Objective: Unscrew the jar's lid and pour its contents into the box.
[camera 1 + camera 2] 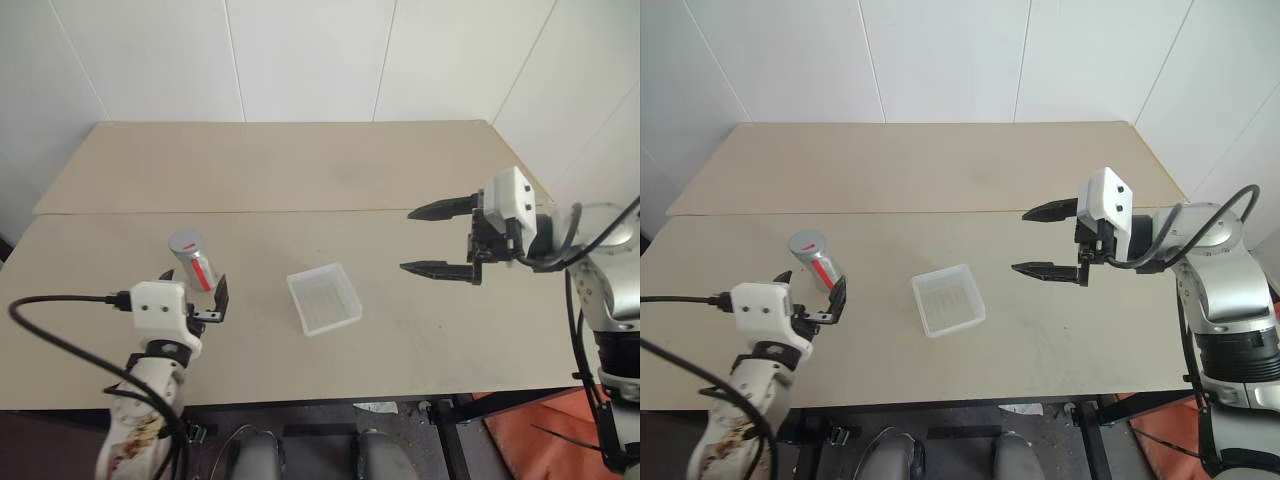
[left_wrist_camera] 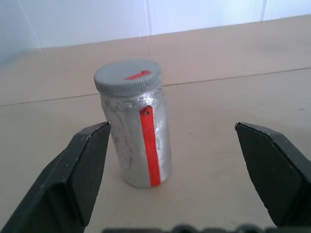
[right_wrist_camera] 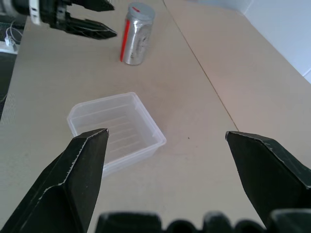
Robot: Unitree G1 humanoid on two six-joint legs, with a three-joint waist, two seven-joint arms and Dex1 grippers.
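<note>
The jar [image 2: 138, 131] was seen upright on the table [image 1: 300, 170], lid [image 2: 128, 76] screwed on, just ahead of the spread left gripper [image 1: 192, 287], nearer one finger. Its foil-like body was judged light, stiff and slippery, best taken mid-body. The right gripper [image 1: 438, 240] was held wide, with the box [image 1: 324, 298] below.

jar [image 1: 193, 261] on table [image 1: 300, 170], left of box [image 1: 324, 298]

No legible text, brand, number or sign on any surface. The jar [image 2: 138, 141], just ahead of the left tool [image 2: 177, 160], bears only a plain red stripe; its lid [image 2: 128, 76] carries a small red mark.
</note>
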